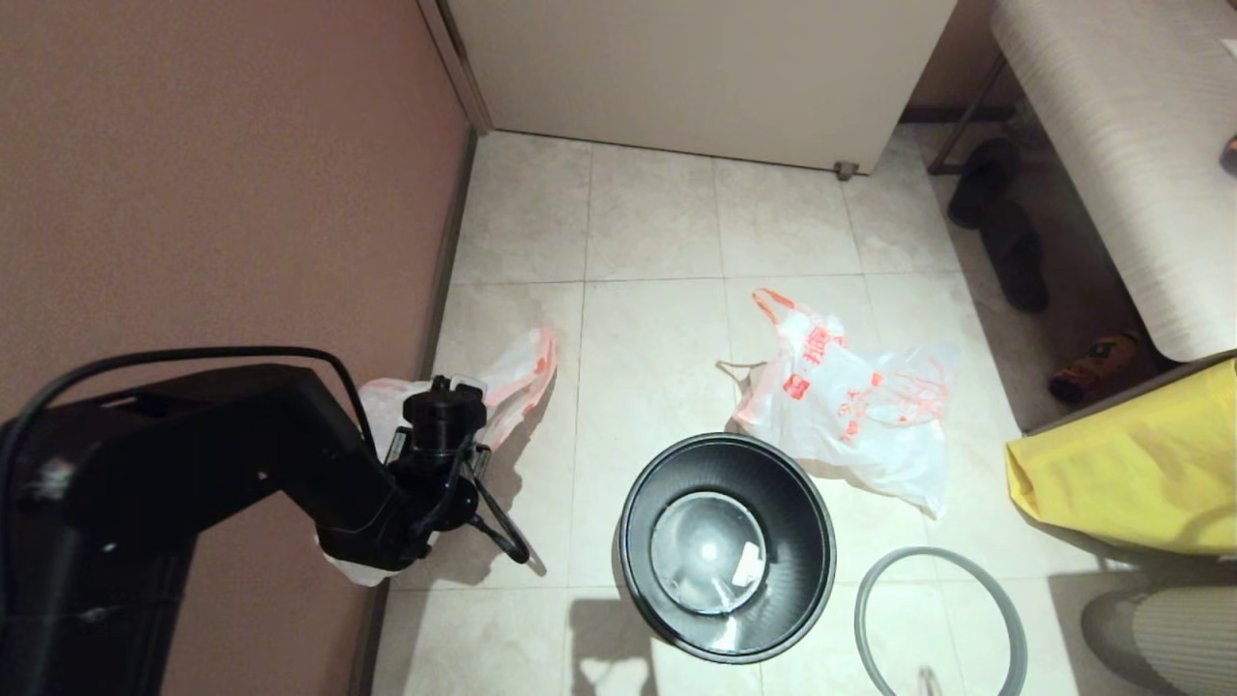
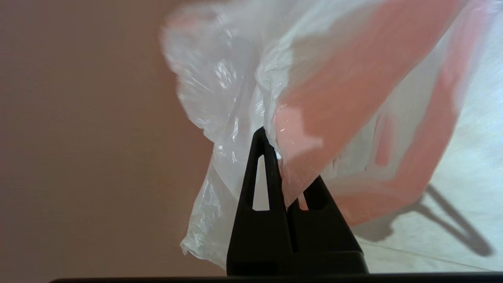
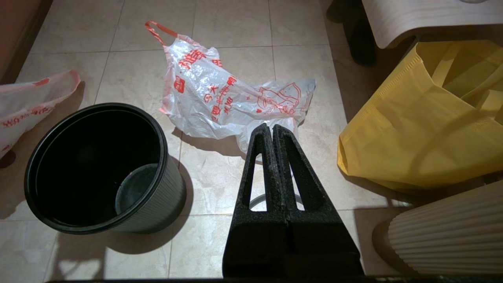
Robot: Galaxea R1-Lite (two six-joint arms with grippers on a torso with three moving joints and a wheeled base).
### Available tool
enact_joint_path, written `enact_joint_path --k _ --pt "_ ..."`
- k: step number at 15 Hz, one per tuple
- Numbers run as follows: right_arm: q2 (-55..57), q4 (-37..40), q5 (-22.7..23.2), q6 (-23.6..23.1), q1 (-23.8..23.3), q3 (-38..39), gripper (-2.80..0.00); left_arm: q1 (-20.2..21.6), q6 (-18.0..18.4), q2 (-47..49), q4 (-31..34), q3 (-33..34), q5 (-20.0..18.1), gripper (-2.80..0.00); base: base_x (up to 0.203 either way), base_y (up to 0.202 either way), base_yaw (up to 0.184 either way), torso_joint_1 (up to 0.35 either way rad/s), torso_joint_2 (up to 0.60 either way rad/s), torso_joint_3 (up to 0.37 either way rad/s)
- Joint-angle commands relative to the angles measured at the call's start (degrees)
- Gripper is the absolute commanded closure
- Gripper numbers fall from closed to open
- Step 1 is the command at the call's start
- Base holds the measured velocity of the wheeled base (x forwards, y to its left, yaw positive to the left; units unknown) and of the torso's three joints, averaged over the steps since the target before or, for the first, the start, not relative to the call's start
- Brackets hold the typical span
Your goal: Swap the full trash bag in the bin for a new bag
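Two bags: new bag (image 2: 314, 98) w/ orange hem clamped in left gripper (image 2: 275, 153) fingers by wall, full trash bag (image 1: 850, 406) on floor beside empty bin (image 1: 727, 546); right gripper (image 3: 272, 131) fingers together.

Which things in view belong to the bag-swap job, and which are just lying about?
Job in hand:
- bin, empty
- grey hoop rim, off the bin, on the floor beside it
- trash bag with loop handles, on the floor behind the bin
- new bag, pinched in the left end effector

Lying about:
- yellow bag
- dark shoes
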Motion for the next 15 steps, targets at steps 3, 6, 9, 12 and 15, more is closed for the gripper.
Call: enact_joint_path --k 3,6,9,12,15 --pt "0.1 -0.1 0.0 0.0 0.0 0.0 0.0 -6.8 -0.5 -19.9 3.4 4.7 0.1 0.0 0.0 0.0 0.0 0.0 0.0 0.0" --pt "0.1 -0.1 0.0 0.0 0.0 0.0 0.0 -18.7 -4.9 -31.7 18.8 2.3 0.1 0.0 0.0 0.0 0.0 0.0 0.0 0.0" --pt "0.1 -0.1 0.0 0.0 0.0 0.0 0.0 -26.2 -16.2 -38.7 40.9 -8.3 0.5 0.0 0.0 0.0 0.0 0.0 0.0 0.0" --pt "0.1 -0.1 0.0 0.0 0.0 0.0 0.0 -30.5 -26.7 -47.4 55.5 -13.5 -0.2 0.0 0.0 0.0 0.0 0.0 0.0 0.0" --pt "0.1 -0.1 0.0 0.0 0.0 0.0 0.0 -33.6 -35.1 -56.0 65.2 -18.8 -5.9 0.0 0.0 0.0 0.0 0.0 0.0 0.0"
